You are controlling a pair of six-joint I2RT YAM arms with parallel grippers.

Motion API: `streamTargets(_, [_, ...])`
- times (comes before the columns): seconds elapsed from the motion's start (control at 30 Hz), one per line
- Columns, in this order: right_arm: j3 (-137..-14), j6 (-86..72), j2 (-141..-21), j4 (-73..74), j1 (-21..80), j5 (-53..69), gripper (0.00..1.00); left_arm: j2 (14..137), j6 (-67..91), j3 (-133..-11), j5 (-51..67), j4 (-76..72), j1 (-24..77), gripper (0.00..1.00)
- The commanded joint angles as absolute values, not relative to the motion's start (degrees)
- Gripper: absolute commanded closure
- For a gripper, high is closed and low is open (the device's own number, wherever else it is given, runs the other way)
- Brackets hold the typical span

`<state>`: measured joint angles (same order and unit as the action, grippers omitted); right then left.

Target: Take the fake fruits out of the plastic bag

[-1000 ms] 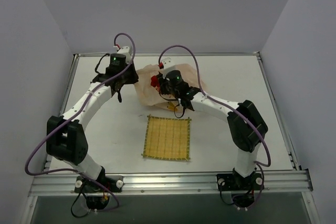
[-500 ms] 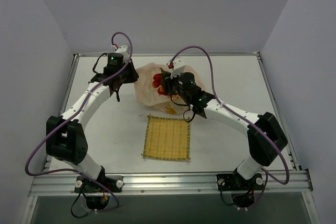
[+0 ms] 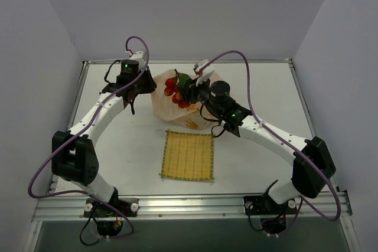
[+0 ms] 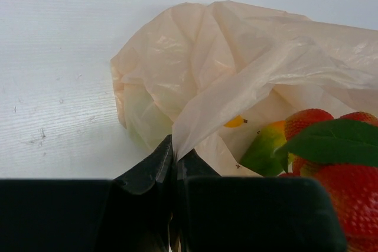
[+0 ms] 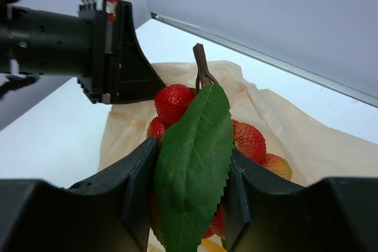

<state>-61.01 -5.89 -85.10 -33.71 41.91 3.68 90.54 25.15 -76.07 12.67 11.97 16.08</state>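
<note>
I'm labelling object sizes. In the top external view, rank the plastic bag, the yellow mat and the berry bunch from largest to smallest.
1. The plastic bag: looks largest, though it is crumpled and partly hidden by the right gripper.
2. The yellow mat: in between.
3. The berry bunch: clearly smallest.

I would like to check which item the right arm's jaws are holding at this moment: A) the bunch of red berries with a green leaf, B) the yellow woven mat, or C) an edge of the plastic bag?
A: in the right wrist view the right arm's jaws sit on either side of the bunch of red berries and its green leaf, over the plastic bag.
</note>
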Motion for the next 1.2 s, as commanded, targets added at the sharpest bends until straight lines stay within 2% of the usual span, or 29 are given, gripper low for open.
streamTargets(0.0, [-61.7,-7.6,-79.4,-41.4,42.5,6.0,1.0,87.7,25.8,-77.0,13.4,9.9,16.3,0.98])
streamTargets(0.2, [-62.6,-8.7,-72.1,-37.7,44.2,7.8,1.0,87.5,25.5,-77.1,13.1,10.2,16.3,0.98])
streamTargets(0.37, [-60.4,-8.2,-66.0,-27.2,48.2,6.3,1.0,87.3,24.9,-76.9,12.3,10.5,16.8,0.98])
streamTargets(0.63, [-45.8,-13.3,-59.1,-18.2,59.0,-2.8,1.0,87.5,25.0,-76.9,12.5,10.5,17.1,0.98])
streamTargets(0.8, [-37.5,-17.2,-59.7,-22.2,61.6,-8.1,1.0,87.2,25.0,-76.8,12.3,10.4,17.1,0.98])
streamTargets(1.17, [-38.1,-15.7,-70.7,-22.4,61.8,-13.4,0.99,86.5,24.5,-77.0,12.0,10.7,17.1,0.98])
